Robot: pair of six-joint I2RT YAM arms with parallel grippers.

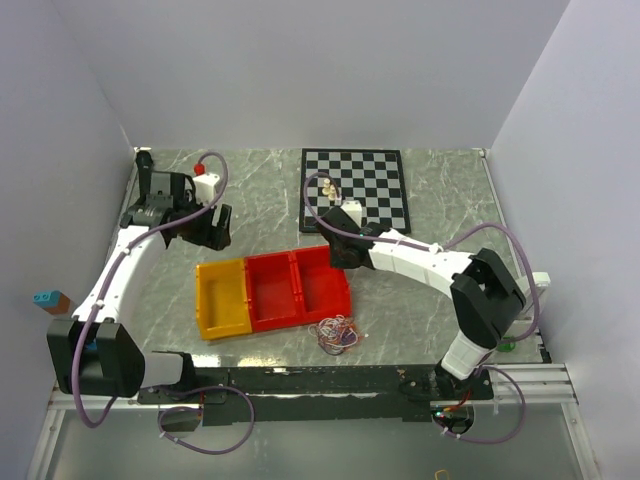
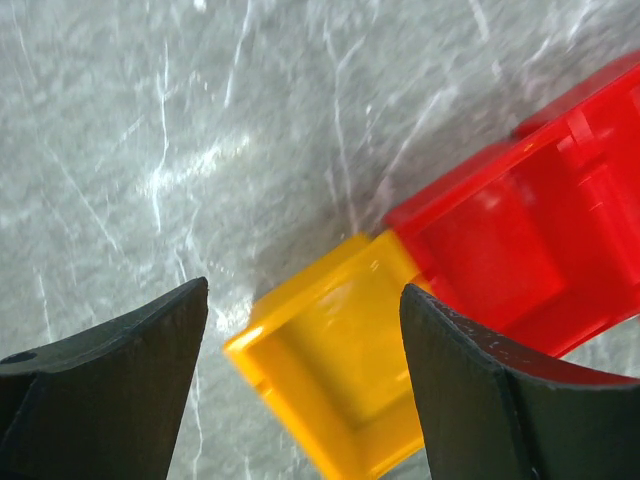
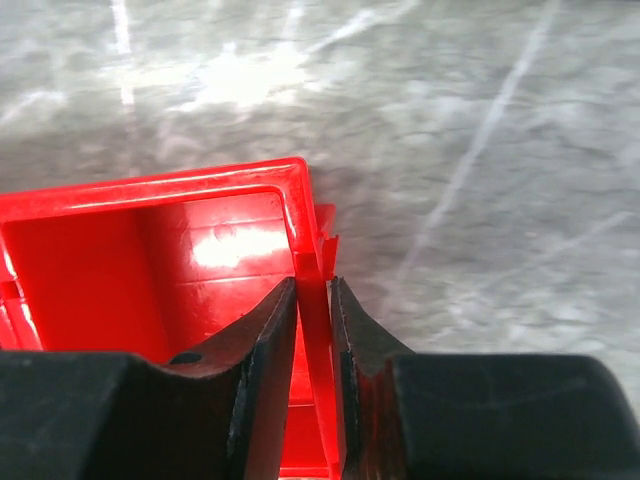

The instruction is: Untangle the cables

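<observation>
The cables (image 1: 337, 332) lie as a small tangled bunch of orange, red, purple and white wires on the marble table, just in front of the red bins. Neither wrist view shows them. My right gripper (image 1: 343, 255) (image 3: 313, 285) is shut on the right wall of the rightmost red bin (image 1: 322, 282) (image 3: 150, 260), one finger inside and one outside. My left gripper (image 1: 210, 228) (image 2: 303, 290) hangs open above the table at the far left corner of the yellow bin (image 1: 222, 298) (image 2: 340, 370), holding nothing.
The yellow bin and two red bins (image 1: 275, 290) stand joined in a row mid-table. A chessboard (image 1: 355, 188) with small pieces (image 1: 328, 188) lies at the back. A blue and brown block (image 1: 48, 298) sits past the table's left edge.
</observation>
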